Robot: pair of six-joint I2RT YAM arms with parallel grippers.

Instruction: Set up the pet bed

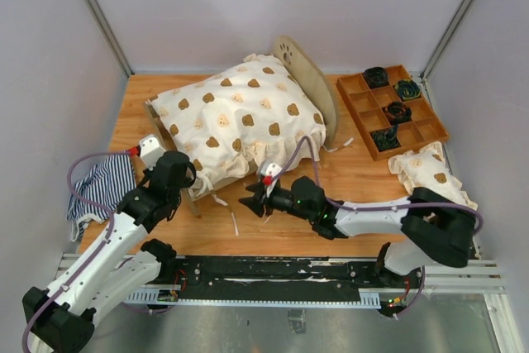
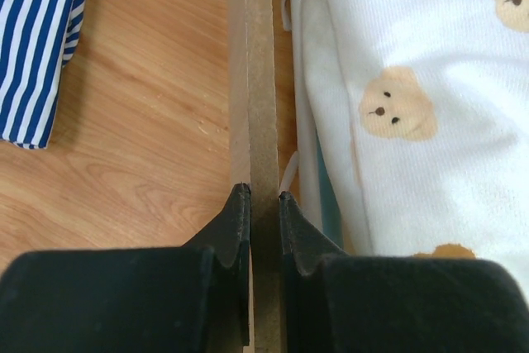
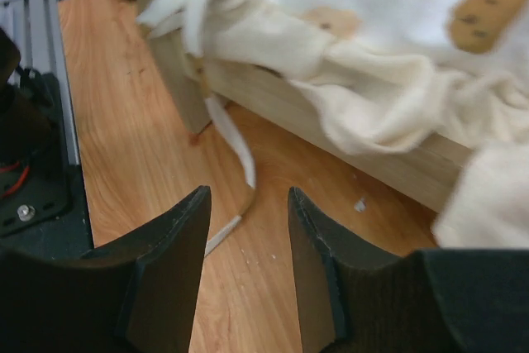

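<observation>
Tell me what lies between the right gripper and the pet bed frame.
A loose white tie strap trails over bare table between the right gripper and the pet bed; nothing else. The right wrist view shows it.

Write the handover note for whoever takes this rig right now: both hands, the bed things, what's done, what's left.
Left hand: shut on the pet bed, pinching a thin plywood frame board.
Right hand: open, empty, low over the table at the bed's near side.
Done: bear-print cover lies over the bed; headboard stands at the far end.
Left, probably: small bear-print pillow lies on the table right of the bed; striped cloth lies to its left.
</observation>
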